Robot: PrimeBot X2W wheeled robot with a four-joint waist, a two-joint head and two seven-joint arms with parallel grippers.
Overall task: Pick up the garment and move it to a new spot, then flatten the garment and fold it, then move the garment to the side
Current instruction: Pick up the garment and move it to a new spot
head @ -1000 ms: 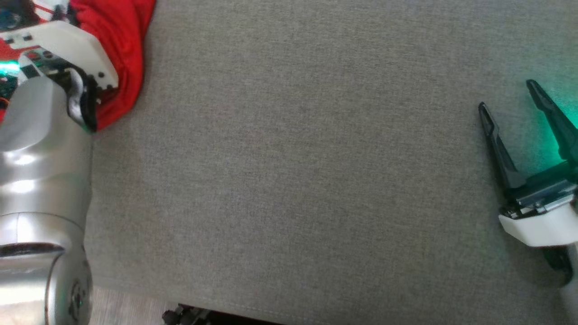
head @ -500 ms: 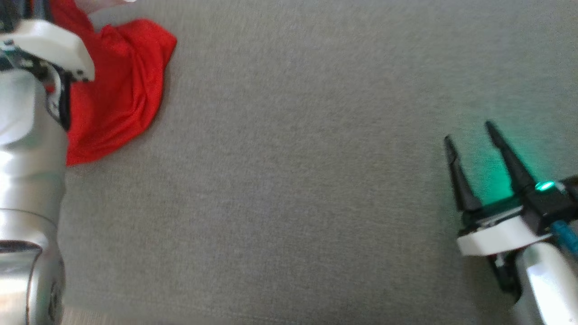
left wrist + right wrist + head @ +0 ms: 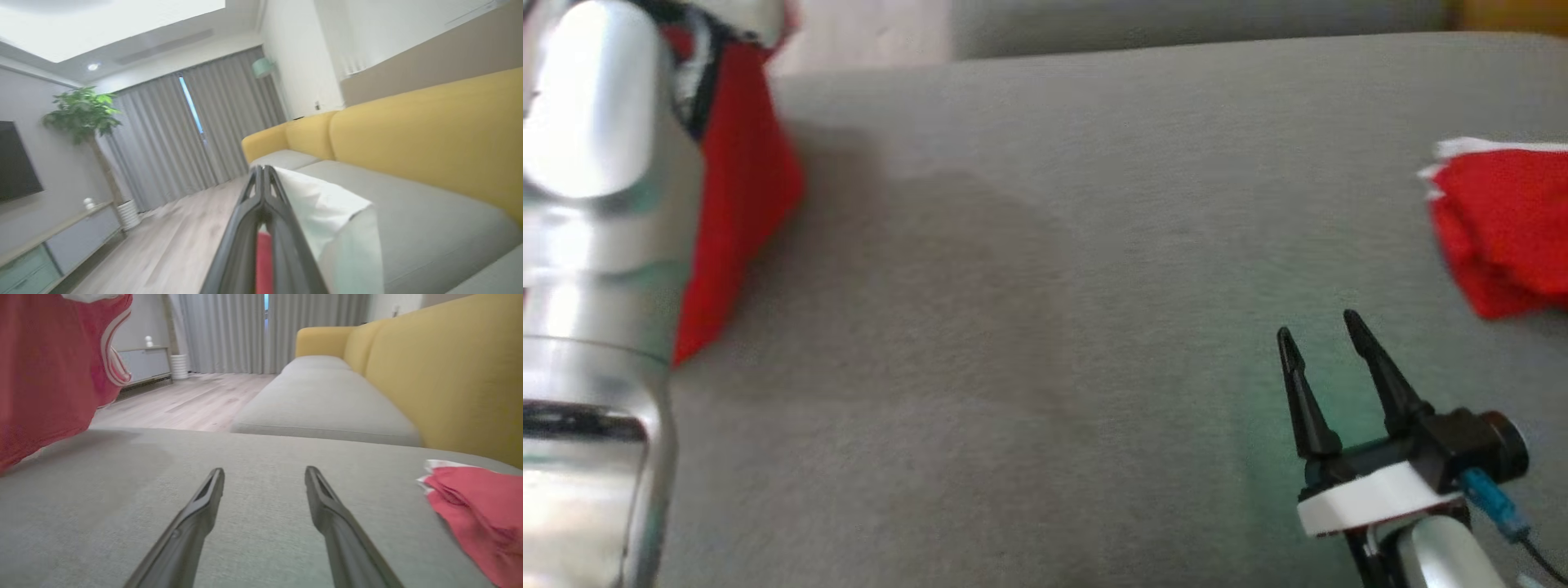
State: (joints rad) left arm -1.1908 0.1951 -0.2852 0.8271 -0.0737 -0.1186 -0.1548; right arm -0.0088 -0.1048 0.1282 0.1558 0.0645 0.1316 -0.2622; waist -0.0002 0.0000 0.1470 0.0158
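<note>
The left tool [image 3: 263, 169] is pinched shut on the red shirt [image 3: 739, 204]. The shirt hangs in the air over the left end of the grey sofa [image 3: 1045, 286]. The right tool [image 3: 1319, 324] is wide and holds nothing, low over the seat.

The pinch looks small, so the shirt may slip out and drop in a heap. It may slide off the edge onto the floor [image 3: 866, 37]. It may also land too near the other red pile [image 3: 1503, 229].

I see no words or labels.
</note>
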